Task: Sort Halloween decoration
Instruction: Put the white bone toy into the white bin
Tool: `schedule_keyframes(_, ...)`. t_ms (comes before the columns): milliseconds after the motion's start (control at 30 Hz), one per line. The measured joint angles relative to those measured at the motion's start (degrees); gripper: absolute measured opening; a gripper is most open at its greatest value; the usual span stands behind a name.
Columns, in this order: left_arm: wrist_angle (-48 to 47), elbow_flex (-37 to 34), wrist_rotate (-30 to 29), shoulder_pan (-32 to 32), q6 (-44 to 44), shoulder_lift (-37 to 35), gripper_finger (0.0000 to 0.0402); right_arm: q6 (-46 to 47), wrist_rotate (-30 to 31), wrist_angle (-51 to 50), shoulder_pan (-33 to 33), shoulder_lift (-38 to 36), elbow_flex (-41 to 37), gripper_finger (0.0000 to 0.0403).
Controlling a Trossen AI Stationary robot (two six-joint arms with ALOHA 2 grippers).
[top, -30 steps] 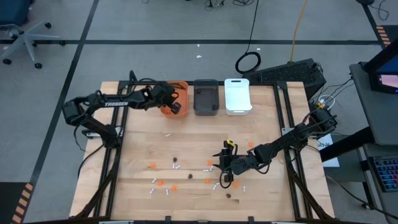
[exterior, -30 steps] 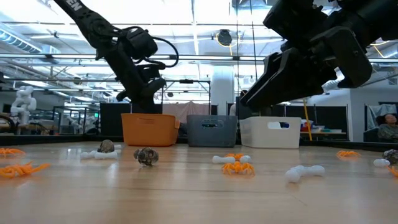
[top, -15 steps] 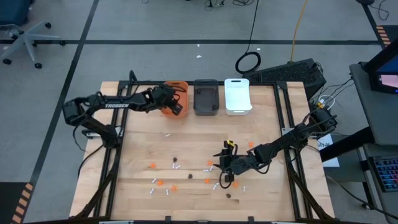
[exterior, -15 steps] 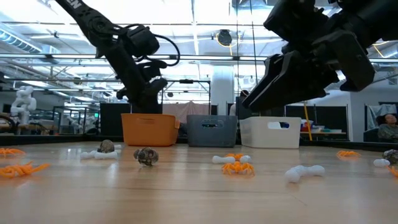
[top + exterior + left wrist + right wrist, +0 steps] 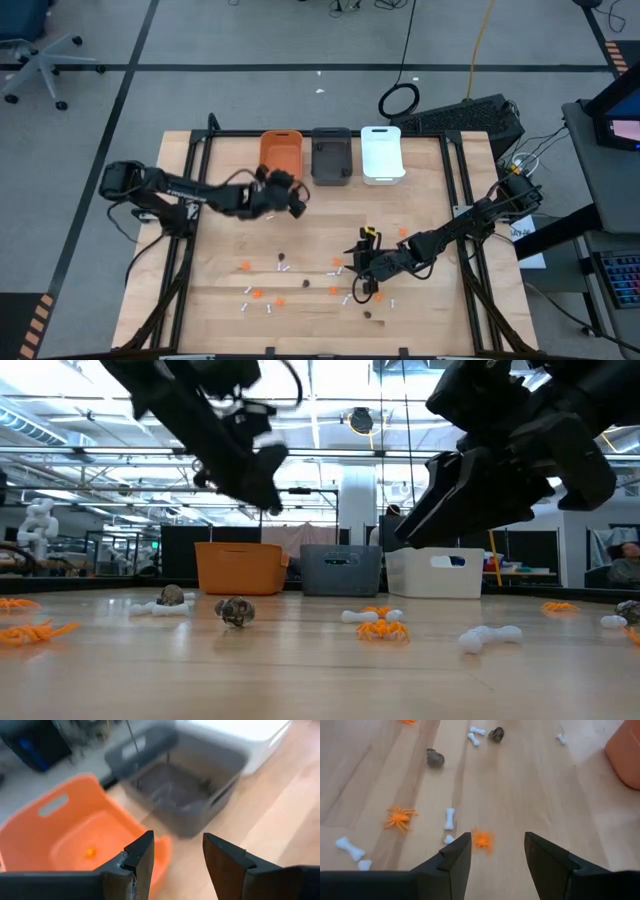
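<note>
The Halloween decoration lies scattered on the near half of the wooden table: orange spiders (image 5: 246, 265), white bones (image 5: 270, 215) and dark lumps (image 5: 281, 256). One orange piece (image 5: 90, 852) lies inside the orange bin (image 5: 281, 152). My left gripper (image 5: 297, 203) hangs open in the air just near of the orange bin, with nothing between its fingers (image 5: 177, 855). My right gripper (image 5: 362, 275) hovers open low over the pieces at the table's middle. An orange spider (image 5: 482, 840) lies on the wood just ahead of the gap between its fingers.
A dark grey bin (image 5: 331, 157) and a white bin (image 5: 381, 155) stand in a row with the orange one at the table's far edge. More bones (image 5: 449, 818) and lumps (image 5: 435, 757) lie beyond my right gripper. Bare wood (image 5: 420, 190) lies at the far right.
My left gripper has drawn back from over the orange bin toward the table's near edge and a little to the right, and now hangs clear of the bin. My right arm has kept still.
</note>
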Motion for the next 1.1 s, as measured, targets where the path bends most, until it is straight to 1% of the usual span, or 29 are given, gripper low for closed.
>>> schedule_keyframes(100, 4.0, 0.0, -5.4, -6.2, 0.1, 0.0, 0.0168, -0.1, -2.5, 0.1, 0.0, 0.0, 0.0, 0.0169)
schedule_keyframes(200, 6.7, 0.0, -7.8, -11.2, 0.4, 0.0, 0.0168, 0.0, -5.1, 0.4, 0.0, 0.0, 0.0, 0.0169)
schedule_keyframes(300, 8.2, -0.1, -8.9, -15.2, 0.3, 0.0, 0.0168, 1.4, -7.0, 1.6, 0.0, 0.0, 0.0, 0.0169)
schedule_keyframes(467, 12.4, -0.6, -8.9, -19.9, 3.0, 2.8, 0.0168, 2.7, -6.9, 2.6, 0.0, 0.3, 0.0, 0.0169)
schedule_keyframes(567, 19.8, -0.6, -7.9, -22.2, 7.6, 6.2, 0.0168, 1.5, -7.1, 4.2, 0.0, 2.2, 0.0, 0.0169)
schedule_keyframes(700, 31.5, -0.6, -3.6, -24.7, 16.4, 11.1, 0.0168, 1.8, -10.9, 8.3, 0.0, 6.6, -0.1, 0.0169)
schedule_keyframes(800, 37.3, -0.6, -2.7, -25.7, 19.6, 14.0, 0.0168, 2.7, -11.6, 12.6, 0.1, 9.9, -0.1, 0.0169)
schedule_keyframes(1000, 38.1, -0.5, -2.6, -25.9, 19.4, 16.2, 0.0168, 5.6, -10.9, 14.9, 0.0, 11.6, -0.1, 0.0169)
schedule_keyframes(1100, 38.1, -0.5, -2.6, -25.9, 19.4, 16.2, 0.0168, 6.0, -8.4, 14.7, 0.1, 11.6, -0.1, 0.0169)
